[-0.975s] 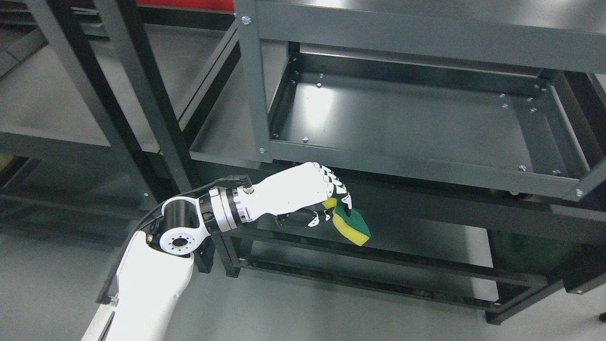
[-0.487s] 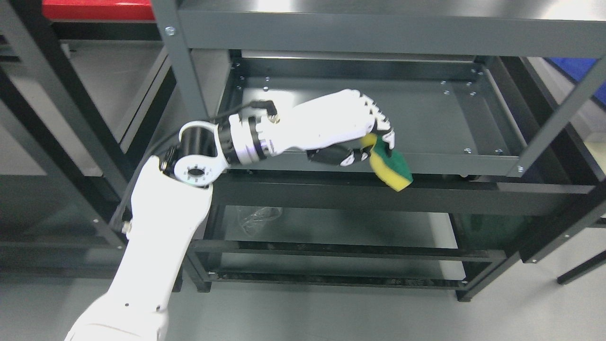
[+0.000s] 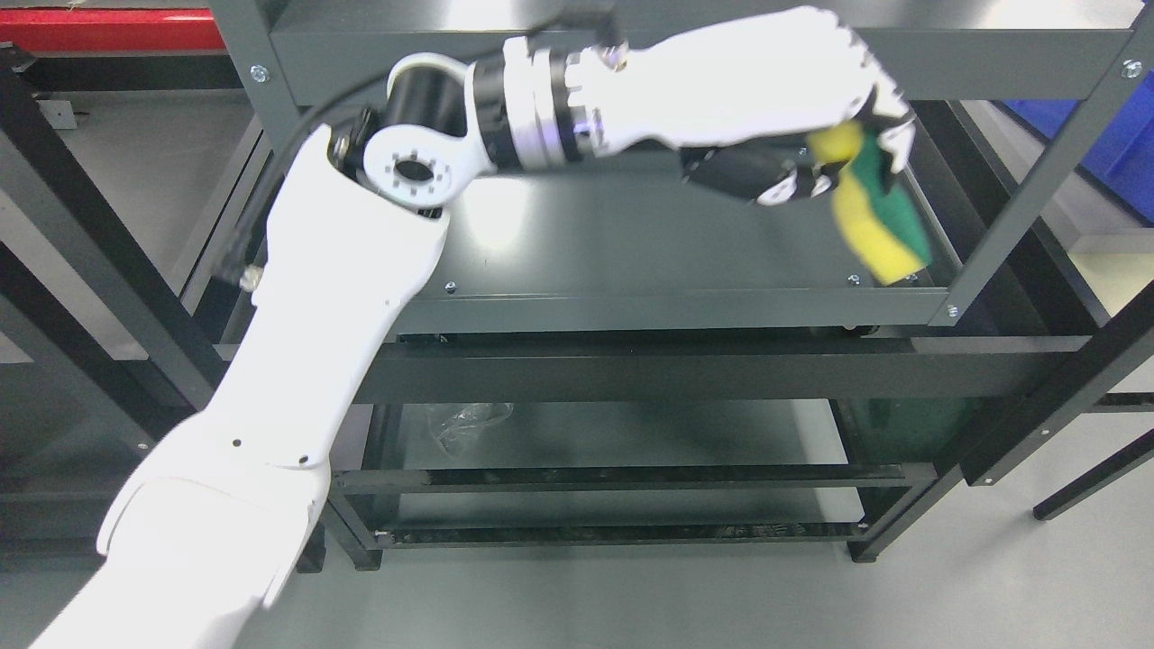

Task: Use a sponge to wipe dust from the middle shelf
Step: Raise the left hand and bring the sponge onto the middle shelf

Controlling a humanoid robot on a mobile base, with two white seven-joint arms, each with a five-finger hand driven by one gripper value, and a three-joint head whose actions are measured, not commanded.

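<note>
The white left hand [image 3: 766,90] reaches across the dark grey metal shelving unit [image 3: 631,311], its fingers [image 3: 879,95] clamped on the top end of a yellow-and-green rectangular sponge [image 3: 879,221]. The sponge hangs tilted over the right part of the flat grey middle shelf [image 3: 631,239], near its front right corner; whether it touches the surface cannot be told.

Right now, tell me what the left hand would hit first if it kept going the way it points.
Probably the grey metal upright post at the shelf's right front; the left hand with its yellow-and-green sponge points rightward, though depth is unclear.
</note>
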